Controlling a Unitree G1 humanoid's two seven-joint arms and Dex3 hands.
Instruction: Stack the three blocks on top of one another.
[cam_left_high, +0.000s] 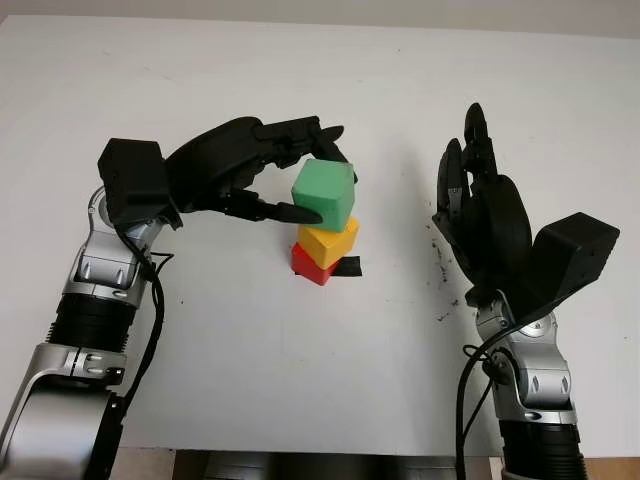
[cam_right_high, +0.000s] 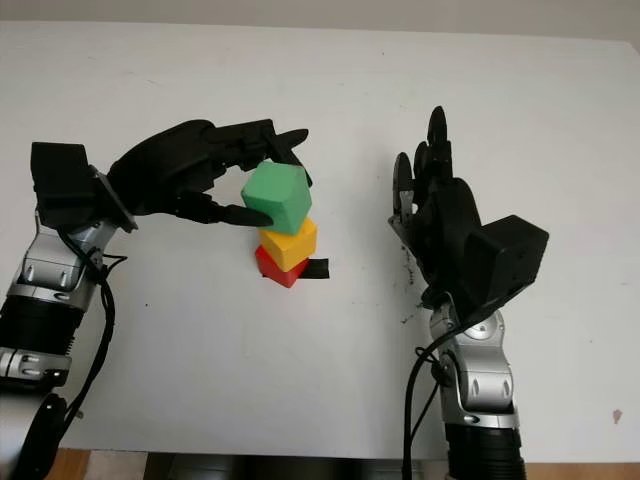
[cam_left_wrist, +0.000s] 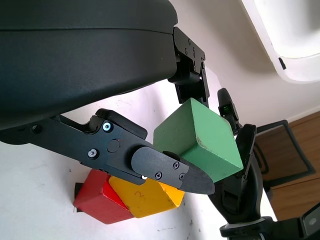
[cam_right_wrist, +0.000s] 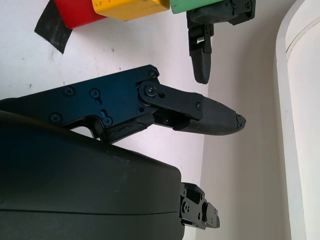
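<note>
The left robot hand grips the green block (tilted) atop the yellow block, which sits on the red block mid-worktop. The right robot hand is open, to the stack's right.

Green block tilted atop yellow block, on red block.

A white table bears black tape (a short strip).
</note>
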